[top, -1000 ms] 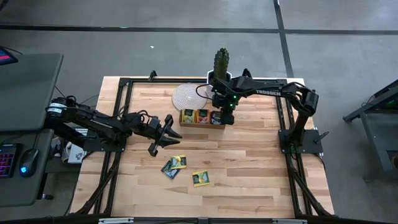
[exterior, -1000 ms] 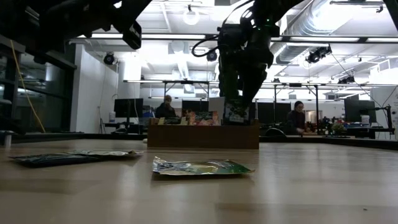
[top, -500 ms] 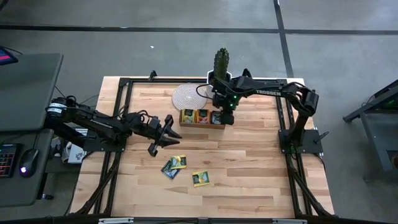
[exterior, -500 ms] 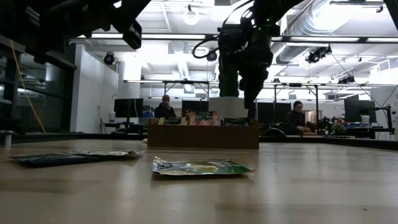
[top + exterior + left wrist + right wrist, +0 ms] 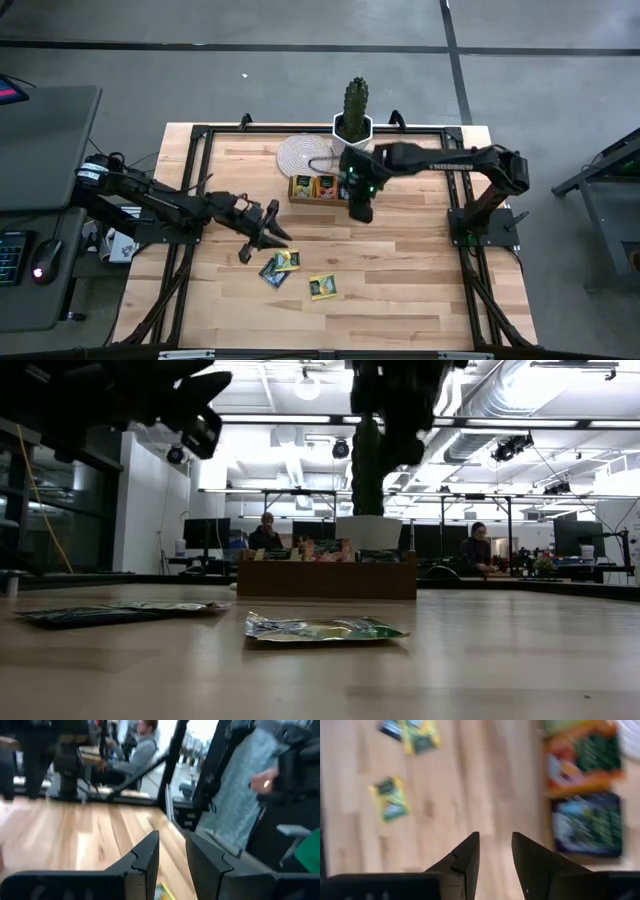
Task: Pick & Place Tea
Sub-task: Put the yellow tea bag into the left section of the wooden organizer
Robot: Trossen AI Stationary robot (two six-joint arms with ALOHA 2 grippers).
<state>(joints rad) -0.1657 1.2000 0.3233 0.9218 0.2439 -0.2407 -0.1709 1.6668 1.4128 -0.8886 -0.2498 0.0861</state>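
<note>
The brown wooden tray (image 5: 312, 201) stands at the table's far middle with tea packets upright in its compartments (image 5: 585, 825). Three more tea packets lie flat on the table: a dark one (image 5: 272, 272) and a yellow-green one (image 5: 289, 260) overlapping, and a yellow one (image 5: 322, 287) beside them. My right gripper (image 5: 360, 212) hangs open and holds nothing, just on the near side of the tray's right end, pointing steeply down (image 5: 493, 855). My left gripper (image 5: 262, 240) is open too, level above the table, just left of the loose packets (image 5: 172, 857).
A potted cactus (image 5: 353, 110) and a round woven mat (image 5: 305, 155) stand behind the tray at the far edge. A black frame (image 5: 200, 140) runs around the tabletop. Bare wood lies right of the loose packets. People sit at desks in the room beyond (image 5: 266, 532).
My right gripper opened over the tray's right compartment and let go of a tea packet, which stays in the tray. It then rose and moved toward the table's near edge. My left gripper shifted slightly toward the loose packets.
</note>
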